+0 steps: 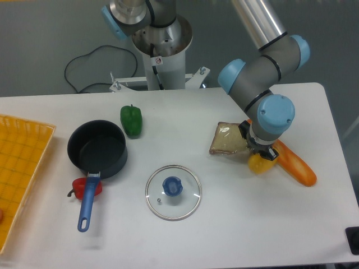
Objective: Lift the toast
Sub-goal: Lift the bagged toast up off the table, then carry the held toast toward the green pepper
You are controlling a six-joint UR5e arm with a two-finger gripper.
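Grasping is the step in hand: the end effector [257,147] sits at the right edge of the toast [227,139] on the tabletop [224,224]; finger state cannot be told. Next: confirm grip, lift straight.

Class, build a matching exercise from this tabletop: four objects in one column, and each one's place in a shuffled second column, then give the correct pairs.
Objects:
1. toast
2. green pepper
3. glass lid
4. yellow tray

Places:
A. far left edge of the table
B. behind the dark pot, toward the robot base
C. beside the end effector, on its left in the picture
D. front middle of the table, on its own

Pairs: 1-C, 2-B, 3-D, 4-A
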